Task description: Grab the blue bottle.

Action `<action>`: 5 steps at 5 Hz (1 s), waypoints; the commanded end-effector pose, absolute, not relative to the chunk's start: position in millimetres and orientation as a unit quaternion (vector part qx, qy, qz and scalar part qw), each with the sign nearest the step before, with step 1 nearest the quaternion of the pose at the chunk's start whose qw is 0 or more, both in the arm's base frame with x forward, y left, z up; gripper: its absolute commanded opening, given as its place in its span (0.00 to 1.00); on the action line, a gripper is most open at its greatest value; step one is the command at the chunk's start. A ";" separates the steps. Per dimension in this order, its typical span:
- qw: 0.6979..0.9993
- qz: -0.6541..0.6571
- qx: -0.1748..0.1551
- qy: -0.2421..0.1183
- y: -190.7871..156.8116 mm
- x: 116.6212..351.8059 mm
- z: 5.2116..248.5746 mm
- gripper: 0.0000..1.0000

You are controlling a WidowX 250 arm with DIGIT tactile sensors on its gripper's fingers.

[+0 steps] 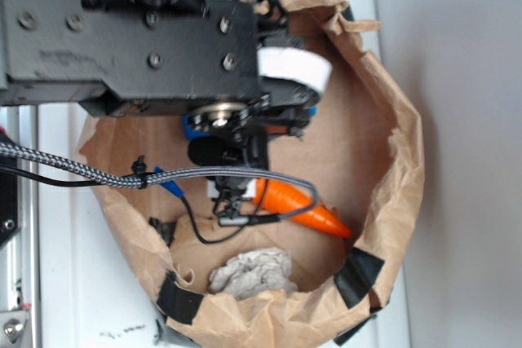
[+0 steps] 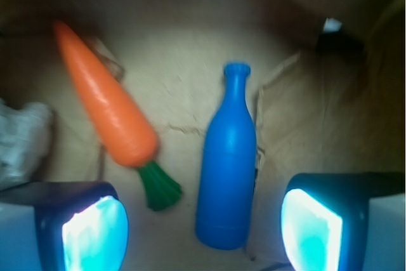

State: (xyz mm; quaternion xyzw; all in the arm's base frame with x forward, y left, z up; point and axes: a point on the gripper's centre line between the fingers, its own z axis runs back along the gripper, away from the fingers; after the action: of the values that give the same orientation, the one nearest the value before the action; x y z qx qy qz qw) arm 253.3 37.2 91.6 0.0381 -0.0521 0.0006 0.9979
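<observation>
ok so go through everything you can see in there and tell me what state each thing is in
blue bottle: lying flat on the bag floor, neck pointing away from the gripper, not held
carrot: lying flat beside the bottle, apart from it, green top toward the gripper
gripper: open, above the bottle's base
crumpled cloth: bunched up by the bag wall
paper bag: open, rim rolled down

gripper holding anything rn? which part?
Nothing held. The gripper is open, jaws on either side of the blue bottle's base, not touching it.
</observation>
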 end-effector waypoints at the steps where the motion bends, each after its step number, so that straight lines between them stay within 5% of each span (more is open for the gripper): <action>1: 0.997 0.018 0.048 -0.059 49.9 250.2 57.1 1.00; 3: 0.994 0.023 0.078 -0.075 37.9 218.9 29.7 0.93; 4: 0.993 0.036 0.080 -0.078 35.7 210.0 29.3 0.00; 5: 0.994 0.037 0.069 -0.077 32.6 208.9 50.4 0.00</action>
State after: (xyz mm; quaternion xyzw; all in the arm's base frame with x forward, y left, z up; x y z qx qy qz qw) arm 197.7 32.7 40.9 0.0659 -0.0492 0.0434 0.9957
